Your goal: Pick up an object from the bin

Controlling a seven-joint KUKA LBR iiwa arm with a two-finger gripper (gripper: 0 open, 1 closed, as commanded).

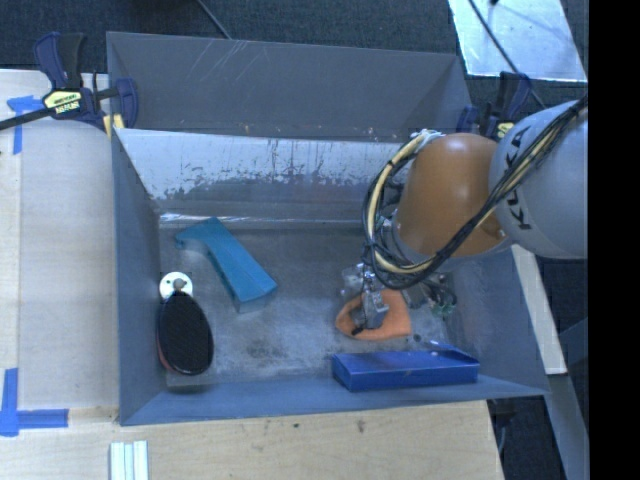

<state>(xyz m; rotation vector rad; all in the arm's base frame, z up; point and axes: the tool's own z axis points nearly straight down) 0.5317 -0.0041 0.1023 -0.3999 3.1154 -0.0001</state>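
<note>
So the arm (548, 183) came in from the right side of the view, and the hand (368, 306) was down low in the bin (300, 78), right on the floor or close to it. Directly under and around the hand sat a small orange lump (393, 321), a soft-looking rounded thing, and the hand was touching it or as good as touching it. Honestly couldn't tell if the hand was spread or pressed together, because the wrist's big orange cover (450, 198) and its bundle of cables (385, 223) loomed over it and the tip was just a dark tangle.

Just in front of the hand, toward the near wall, a flat dark blue box (405, 370) lay lengthwise, very close to the orange lump and maybe touching its edge. Off to the view's left of the hand, well apart, a light blue wedge-shaped block (228, 258) lay at a slant. Farther out the same way, near the left wall, a black oval brush-like thing (184, 335) lay flat, with a small white disc (176, 287) right at its far end.
</note>
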